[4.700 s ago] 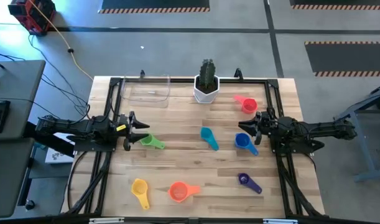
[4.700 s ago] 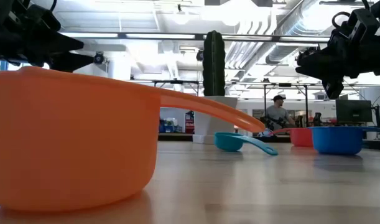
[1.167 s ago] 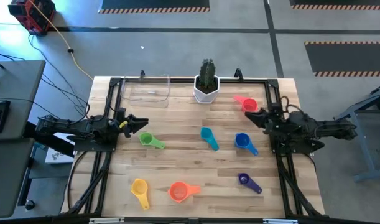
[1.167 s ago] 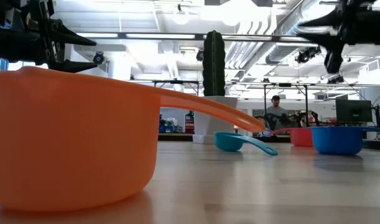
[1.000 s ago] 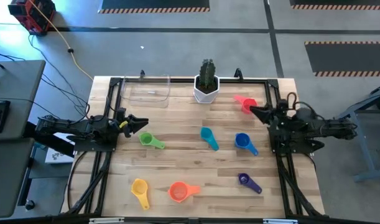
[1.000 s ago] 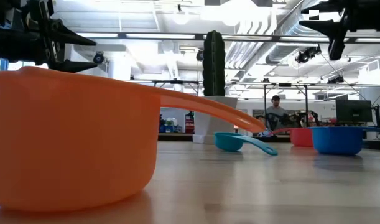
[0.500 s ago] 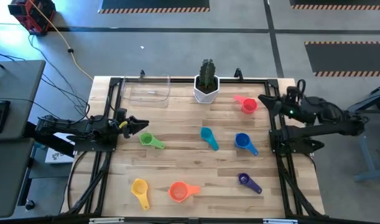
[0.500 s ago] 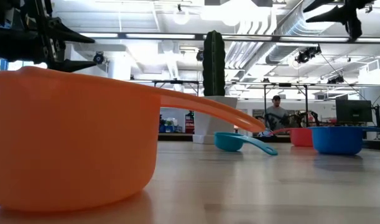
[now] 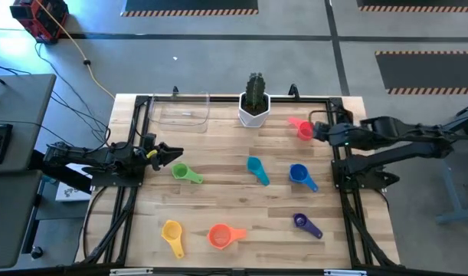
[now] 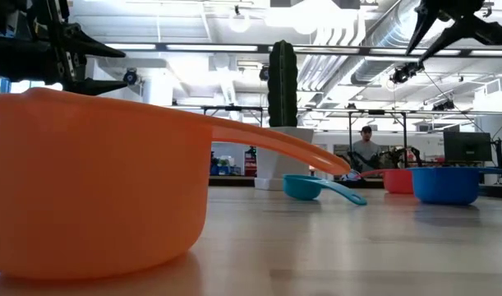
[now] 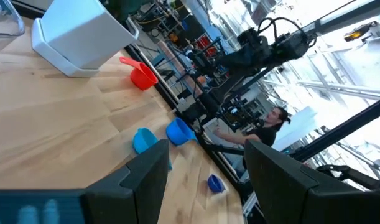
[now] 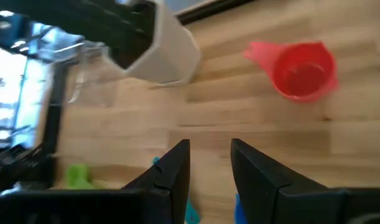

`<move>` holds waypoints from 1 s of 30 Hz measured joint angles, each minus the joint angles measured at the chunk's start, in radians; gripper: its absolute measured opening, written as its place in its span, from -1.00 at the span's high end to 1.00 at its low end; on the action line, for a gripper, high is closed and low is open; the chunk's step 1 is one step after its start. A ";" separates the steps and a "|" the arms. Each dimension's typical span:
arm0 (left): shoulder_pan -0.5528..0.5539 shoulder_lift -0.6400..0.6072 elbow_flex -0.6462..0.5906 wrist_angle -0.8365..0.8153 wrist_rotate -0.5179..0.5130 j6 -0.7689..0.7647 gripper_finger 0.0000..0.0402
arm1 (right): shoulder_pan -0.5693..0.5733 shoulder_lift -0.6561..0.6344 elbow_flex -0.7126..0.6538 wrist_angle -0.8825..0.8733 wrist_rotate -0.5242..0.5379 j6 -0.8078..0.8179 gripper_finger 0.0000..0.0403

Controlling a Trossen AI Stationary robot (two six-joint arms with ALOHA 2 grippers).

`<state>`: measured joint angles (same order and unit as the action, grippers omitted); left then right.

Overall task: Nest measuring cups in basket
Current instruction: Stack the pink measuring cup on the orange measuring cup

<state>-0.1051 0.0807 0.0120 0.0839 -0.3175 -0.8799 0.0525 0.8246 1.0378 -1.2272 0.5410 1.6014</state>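
The right fingers (image 9: 313,131) stand apart with nothing between them, hanging just beside the red cup (image 9: 305,129) near the desk's far right side; in the right wrist view that red cup (image 12: 300,68) lies ahead of them, untouched. The left fingers (image 9: 175,153) are about half open and hold nothing, poised at the desk's left edge next to the green cup (image 9: 184,173). Outward from there, the teal cup (image 9: 256,169) and blue cup (image 9: 299,175) lie mid-desk, the purple cup (image 9: 306,223) toward the near right, and the orange cup (image 9: 223,235) and yellow cup (image 9: 172,232) along the near edge. The clear basket (image 9: 179,112) sits at the far left, beside the white cactus pot (image 9: 253,109), and appears to hold no cup. By my judgement the task has barely begun: all seven cups lie loose on the desk (image 9: 226,195), none nested, and every one has yet to go into the basket. No brand, label or writing is legible.
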 joint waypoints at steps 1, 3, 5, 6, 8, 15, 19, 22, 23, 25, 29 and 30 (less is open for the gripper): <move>0.000 0.000 0.000 0.000 0.000 0.000 0.01 | 0.000 0.016 0.000 -0.015 0.003 0.031 0.46; 0.000 0.000 0.000 0.000 -0.001 0.000 0.01 | 0.000 0.048 0.000 -0.056 0.018 0.107 0.46; 0.000 0.000 0.000 0.000 -0.001 0.000 0.01 | 0.000 0.082 0.000 -0.098 0.033 0.189 0.46; 0.000 0.000 0.000 0.000 -0.001 0.000 0.01 | 0.000 0.099 0.000 -0.120 0.040 0.231 0.46; 0.000 0.000 0.000 0.000 -0.001 0.000 0.01 | 0.000 0.138 0.000 -0.146 0.065 0.310 0.46; 0.000 0.000 0.000 0.000 0.005 0.000 0.01 | -0.030 0.243 0.000 -0.151 0.063 0.416 0.46; 0.000 0.000 0.000 -0.001 0.027 0.001 0.01 | -0.090 0.295 0.000 -0.152 0.006 0.461 0.46; 0.000 0.000 0.000 -0.002 0.030 0.001 0.01 | -0.146 0.334 0.000 -0.152 -0.011 0.461 0.46; 0.000 0.000 0.000 -0.003 0.030 0.001 0.01 | -0.168 0.346 0.000 -0.153 -0.028 0.461 0.46; 0.000 0.000 0.000 -0.003 0.030 0.001 0.01 | -0.218 0.365 0.000 -0.152 -0.067 0.429 0.46; 0.000 0.000 0.000 -0.003 0.030 0.001 0.01 | -0.333 0.383 0.000 -0.144 -0.133 0.289 0.46; 0.000 0.000 0.000 -0.003 0.030 0.001 0.01 | -0.365 0.383 0.000 -0.135 -0.136 0.246 0.46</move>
<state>-0.1051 0.0807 0.0120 0.0807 -0.2871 -0.8791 -0.3121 1.2076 1.0382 -1.3625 0.4053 1.8472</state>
